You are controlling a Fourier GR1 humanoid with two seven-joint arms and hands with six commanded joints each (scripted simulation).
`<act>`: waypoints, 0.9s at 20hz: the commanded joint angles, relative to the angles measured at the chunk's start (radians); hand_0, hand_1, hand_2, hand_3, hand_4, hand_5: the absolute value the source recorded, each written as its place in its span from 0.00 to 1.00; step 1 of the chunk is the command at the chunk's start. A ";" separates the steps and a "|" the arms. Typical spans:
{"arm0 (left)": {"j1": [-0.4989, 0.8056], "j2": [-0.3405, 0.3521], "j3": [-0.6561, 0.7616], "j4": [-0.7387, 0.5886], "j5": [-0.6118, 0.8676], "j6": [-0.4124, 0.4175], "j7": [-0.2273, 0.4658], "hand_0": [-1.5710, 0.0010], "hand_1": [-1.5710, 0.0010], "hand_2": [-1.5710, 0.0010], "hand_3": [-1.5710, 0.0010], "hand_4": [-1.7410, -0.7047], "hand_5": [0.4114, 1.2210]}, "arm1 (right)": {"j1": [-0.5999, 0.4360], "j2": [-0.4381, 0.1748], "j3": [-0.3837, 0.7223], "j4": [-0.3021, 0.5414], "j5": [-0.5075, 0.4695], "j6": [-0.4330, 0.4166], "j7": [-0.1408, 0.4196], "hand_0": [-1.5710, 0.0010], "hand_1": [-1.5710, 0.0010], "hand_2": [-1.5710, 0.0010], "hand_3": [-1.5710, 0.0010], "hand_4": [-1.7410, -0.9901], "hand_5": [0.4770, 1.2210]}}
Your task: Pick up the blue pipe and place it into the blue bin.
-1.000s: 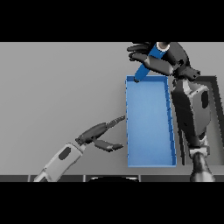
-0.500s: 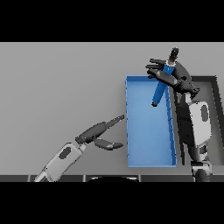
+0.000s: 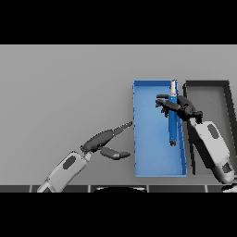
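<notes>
Now the blue pipe (image 3: 172, 121) lies lengthwise over the right side of the blue bin (image 3: 150, 139), close along its right wall, with its pale tip reaching up to the bin's far edge; a second ago it was held above and beyond the bin's far right corner, and half a second ago it hung tilted over the far end, so it has come down and straightened along the bin's long axis. The right hand (image 3: 178, 106) has travelled with it and still sits across the pipe's upper part, fingers spread over and past it (whether they clamp the pipe or have already loosened I cannot tell, since the dark fingers overlap the pipe and each other). Judging by that, the placing step looks nearly or just finished: the pipe appears to be inside the bin's walls, and what remains is likely only the release and the arm's withdrawal. Whether the pipe rests on the bin floor or hovers slightly above it cannot be read from this downward view. The left hand (image 3: 104, 143) lies on the table just beside the bin's left wall, fingers straight and relaxed, one fingertip close to the wall, idle as before. A dark tray (image 3: 217, 84) stands against the bin's right wall; its near part is covered by the right arm.
</notes>
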 commanded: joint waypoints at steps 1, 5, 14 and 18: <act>-0.003 -0.003 0.001 -0.005 0.002 0.003 0.006 1.00 1.00 1.00 1.00 0.83 0.05 | -0.014 -0.037 0.072 0.009 -0.072 -0.048 0.000 0.17 0.26 0.29 0.43 0.32 0.90; 0.002 0.000 -0.001 -0.011 0.003 0.003 0.027 1.00 1.00 1.00 1.00 0.82 0.05 | -0.094 -0.132 0.299 0.038 -0.252 -0.089 0.000 0.66 0.70 0.71 0.77 0.61 0.89; -0.003 -0.005 0.001 0.003 0.004 0.000 0.019 1.00 1.00 1.00 1.00 0.81 0.05 | -0.160 -0.150 0.443 0.104 -0.077 -0.036 -0.054 0.95 0.96 0.96 0.97 0.82 0.39; -0.005 -0.011 0.003 0.015 0.001 0.005 0.019 1.00 1.00 1.00 1.00 0.80 0.06 | -0.156 -0.147 0.444 0.118 -0.061 -0.041 -0.083 0.98 0.98 0.98 0.99 0.83 0.30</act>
